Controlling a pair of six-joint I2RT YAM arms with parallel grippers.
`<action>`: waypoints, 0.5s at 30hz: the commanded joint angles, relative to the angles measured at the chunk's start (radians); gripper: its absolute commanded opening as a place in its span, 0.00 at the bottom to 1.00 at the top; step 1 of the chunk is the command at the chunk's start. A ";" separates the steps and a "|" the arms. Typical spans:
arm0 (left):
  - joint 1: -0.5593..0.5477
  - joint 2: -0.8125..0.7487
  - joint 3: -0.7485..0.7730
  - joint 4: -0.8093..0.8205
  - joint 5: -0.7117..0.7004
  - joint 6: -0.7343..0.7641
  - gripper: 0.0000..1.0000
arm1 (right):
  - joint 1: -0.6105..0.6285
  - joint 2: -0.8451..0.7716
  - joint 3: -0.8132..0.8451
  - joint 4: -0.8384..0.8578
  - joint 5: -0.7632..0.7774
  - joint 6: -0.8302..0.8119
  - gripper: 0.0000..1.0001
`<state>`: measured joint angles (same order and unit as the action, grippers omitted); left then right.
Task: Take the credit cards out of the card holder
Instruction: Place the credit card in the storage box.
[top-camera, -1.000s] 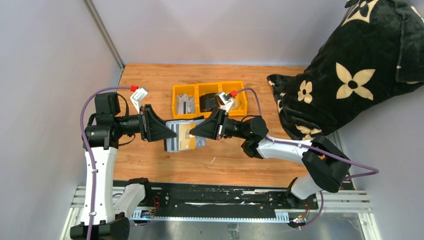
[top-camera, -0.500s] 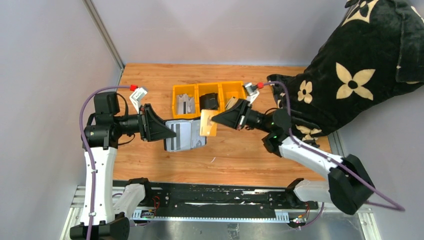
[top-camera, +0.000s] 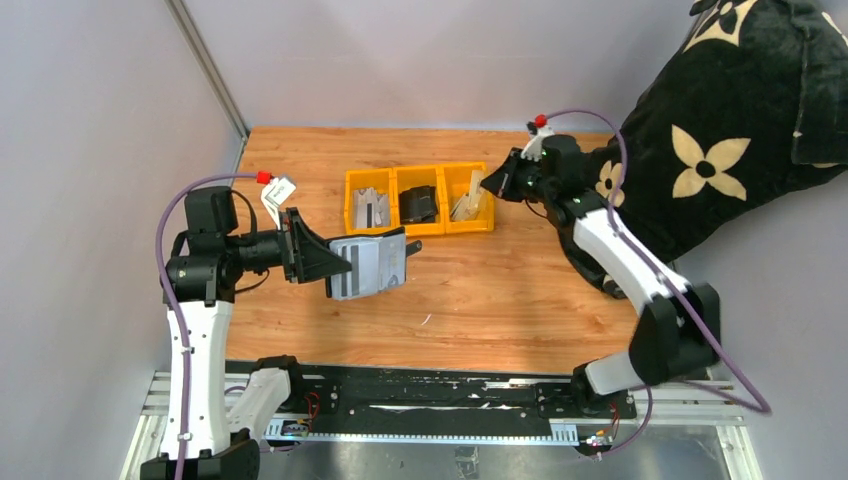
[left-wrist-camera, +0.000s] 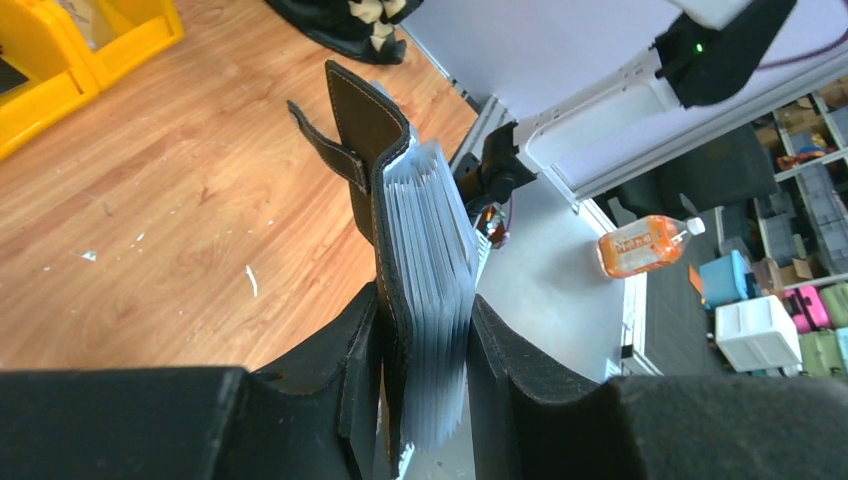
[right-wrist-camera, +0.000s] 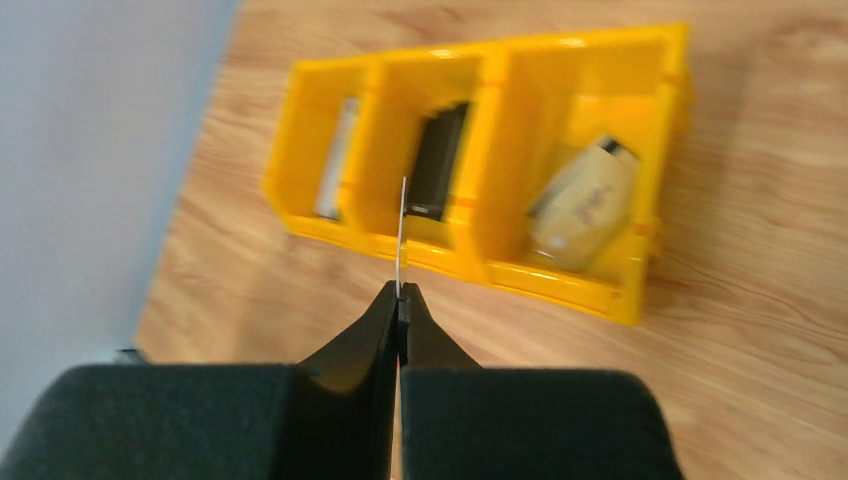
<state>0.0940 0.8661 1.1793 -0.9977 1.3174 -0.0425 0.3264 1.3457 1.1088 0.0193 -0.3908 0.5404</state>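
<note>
The wooden worktop (top-camera: 500, 290) carries a yellow three-compartment tray (top-camera: 440, 231) at its far middle. From left to right its bins hold silvery grey cards (top-camera: 371, 210), a black item (top-camera: 420, 205) and a tan item (right-wrist-camera: 585, 205). We see the card holder (top-camera: 368, 265) raised above the worktop, well short of the tray. The left pincer (top-camera: 343, 268) clamps it by its lower part, with the black cover and the stack of clear sleeves (left-wrist-camera: 430, 230) squeezed between the jaws. The right pincer (right-wrist-camera: 400, 292) is pressed together on one tan-gold credit card (top-camera: 476, 183), seen edge-on from the wrist as a thin line. From above, the card hangs over the right-hand end of the tray. We judge the step in hand to be setting this card down in a bin. It goes best if we keep the card's edge parallel to the dividers and lower it until its bottom edge sits below the rim. We spread the jaws only then, so the card cannot catch a divider and tip out. Meanwhile the left pincer should hold the case steady, sleeves facing the other arm.
</note>
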 joint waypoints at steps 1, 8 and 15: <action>-0.004 -0.028 0.022 0.007 -0.009 0.009 0.09 | -0.010 0.213 0.155 -0.177 0.092 -0.149 0.00; -0.004 -0.021 0.022 0.005 -0.003 0.019 0.08 | 0.011 0.509 0.386 -0.219 0.118 -0.199 0.00; -0.004 -0.010 0.021 0.007 0.000 0.023 0.08 | 0.051 0.666 0.487 -0.192 0.162 -0.223 0.00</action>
<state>0.0940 0.8539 1.1793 -0.9977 1.2926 -0.0284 0.3443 1.9533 1.5467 -0.1566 -0.2775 0.3618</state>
